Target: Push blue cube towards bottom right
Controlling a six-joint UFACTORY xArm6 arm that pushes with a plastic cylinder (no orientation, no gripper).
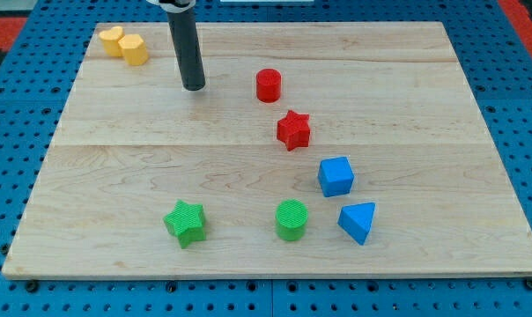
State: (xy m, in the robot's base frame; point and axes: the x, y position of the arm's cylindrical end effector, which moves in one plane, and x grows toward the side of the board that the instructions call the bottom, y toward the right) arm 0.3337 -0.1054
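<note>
Blue wedge [358,222] sits just below the blue cube [336,176], well down-right of my tip [193,88], a bare rod with nothing to open. Driving straight risks clipping the red star [293,130] between, then shoving the wedge.

On the wooden board [442,106], my tip [194,88] stands toward the view's top left, well apart from the blue cube [336,176] at right of centre. The red cylinder [268,85] lies right of the tip, with the red star [293,130] just below it. Two yellow blocks [123,45] touch in the top-left corner (shapes unclear). Along the bottom, left to right: green star [185,222], green cylinder [291,219], blue wedge [358,222], the last just below the cube.
</note>
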